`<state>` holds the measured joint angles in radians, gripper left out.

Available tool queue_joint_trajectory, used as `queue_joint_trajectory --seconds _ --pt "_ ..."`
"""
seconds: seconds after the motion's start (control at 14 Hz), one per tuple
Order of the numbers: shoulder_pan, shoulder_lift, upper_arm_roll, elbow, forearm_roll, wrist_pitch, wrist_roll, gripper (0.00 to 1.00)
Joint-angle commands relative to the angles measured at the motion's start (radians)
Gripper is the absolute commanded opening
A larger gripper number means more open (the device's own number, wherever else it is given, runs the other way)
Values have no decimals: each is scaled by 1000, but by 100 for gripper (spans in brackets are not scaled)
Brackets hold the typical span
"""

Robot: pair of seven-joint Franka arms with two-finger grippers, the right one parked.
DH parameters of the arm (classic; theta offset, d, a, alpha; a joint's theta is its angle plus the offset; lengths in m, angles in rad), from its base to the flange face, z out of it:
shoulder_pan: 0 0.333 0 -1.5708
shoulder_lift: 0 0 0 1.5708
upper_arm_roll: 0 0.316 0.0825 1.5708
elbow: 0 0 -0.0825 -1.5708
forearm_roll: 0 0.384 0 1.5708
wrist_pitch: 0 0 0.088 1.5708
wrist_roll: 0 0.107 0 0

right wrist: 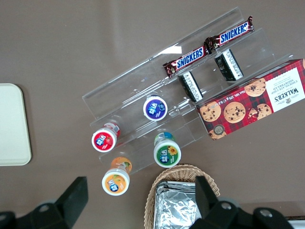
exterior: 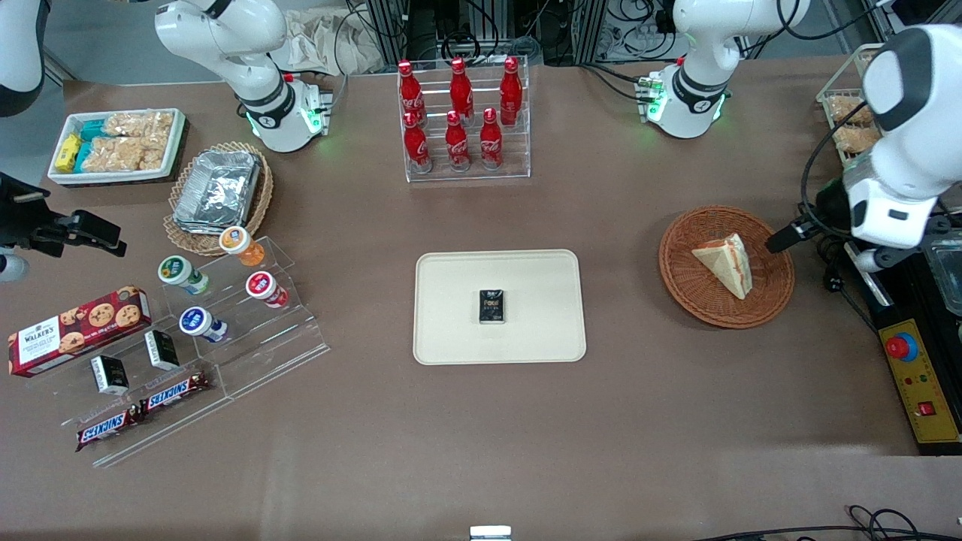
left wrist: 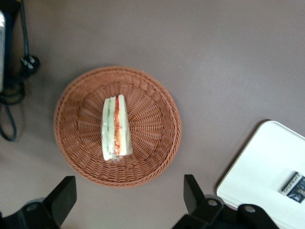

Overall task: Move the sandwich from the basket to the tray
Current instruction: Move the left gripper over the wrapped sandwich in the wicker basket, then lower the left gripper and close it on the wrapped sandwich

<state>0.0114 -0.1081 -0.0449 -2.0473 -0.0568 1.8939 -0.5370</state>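
Note:
The sandwich (exterior: 725,263) (left wrist: 116,128), a pale bread wedge with red and green filling along its edge, lies in the round reddish-brown wicker basket (exterior: 680,279) (left wrist: 152,143) toward the working arm's end of the table. My left gripper (exterior: 785,237) (left wrist: 127,200) hangs above the table beside the basket's rim, open wide with nothing between its fingers (left wrist: 193,191). The cream tray (exterior: 451,300) (left wrist: 257,176) lies at the table's middle with a small black box (exterior: 492,306) (left wrist: 295,186) on it.
A clear rack of red bottles (exterior: 462,120) stands farther from the front camera than the tray. Toward the parked arm's end are a clear snack stand (exterior: 225,323), a tan basket with foil containers (exterior: 218,191) and a white snack bin (exterior: 116,143). A yellow button box (exterior: 918,379) and cables (left wrist: 14,81) lie beside the basket.

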Motion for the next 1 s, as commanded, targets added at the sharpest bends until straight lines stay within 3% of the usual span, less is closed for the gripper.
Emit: queue_joint_trajectory --seconds 0.0,0.29,0.57,0.93 --pt "1 -51 -35 -158 5 144 -92 100" --pt "1 -13 -47 -262 8 299 -118 100" --pt "5 41 -46 -382 87 482 -121 100" --pt "31 106 -40 -467 123 605 -121 100"
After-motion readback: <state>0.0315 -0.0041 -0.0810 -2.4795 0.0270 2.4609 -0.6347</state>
